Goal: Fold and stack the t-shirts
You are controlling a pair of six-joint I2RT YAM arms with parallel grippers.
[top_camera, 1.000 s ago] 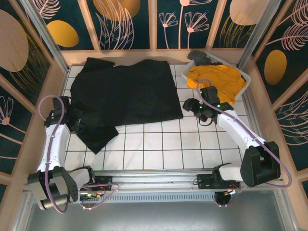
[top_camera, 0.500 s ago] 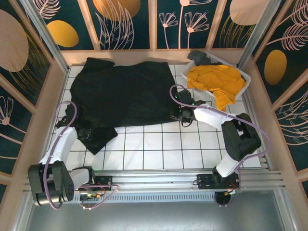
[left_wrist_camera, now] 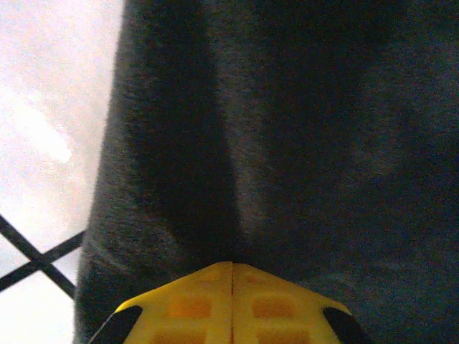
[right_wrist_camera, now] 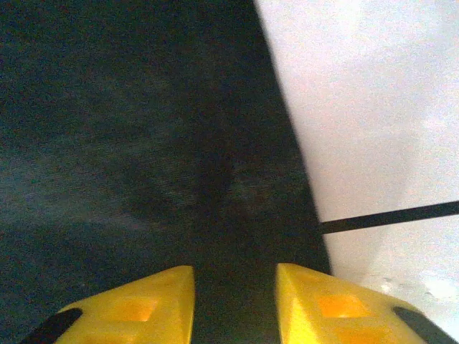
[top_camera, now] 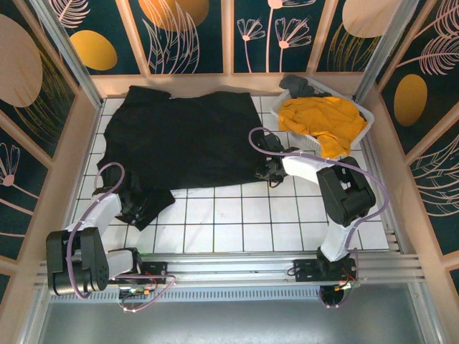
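Note:
A large black t-shirt [top_camera: 186,140] lies spread over the white tiled floor, one part trailing toward the near left. My left gripper [top_camera: 133,204] is down on that near-left part. In the left wrist view its yellow fingertips [left_wrist_camera: 232,264] meet on a crease of the black cloth [left_wrist_camera: 287,129]. My right gripper [top_camera: 267,168] is at the shirt's near-right corner, its fingers [right_wrist_camera: 235,271] a little apart with black cloth [right_wrist_camera: 129,129] lying flat beneath them. The mustard-yellow t-shirt [top_camera: 323,122] is crumpled in the basket at the back right.
The white lattice basket [top_camera: 368,122] sits in the far right corner and also holds a dark grey cloth [top_camera: 297,84]. Wooden walls enclose the floor on three sides. White tiles [top_camera: 237,215] lie bare in front of the black shirt.
The right arm swung left from the basket to the black shirt's near-right corner. The left gripper slid nearer along the shirt's left part. Both grippers closed.

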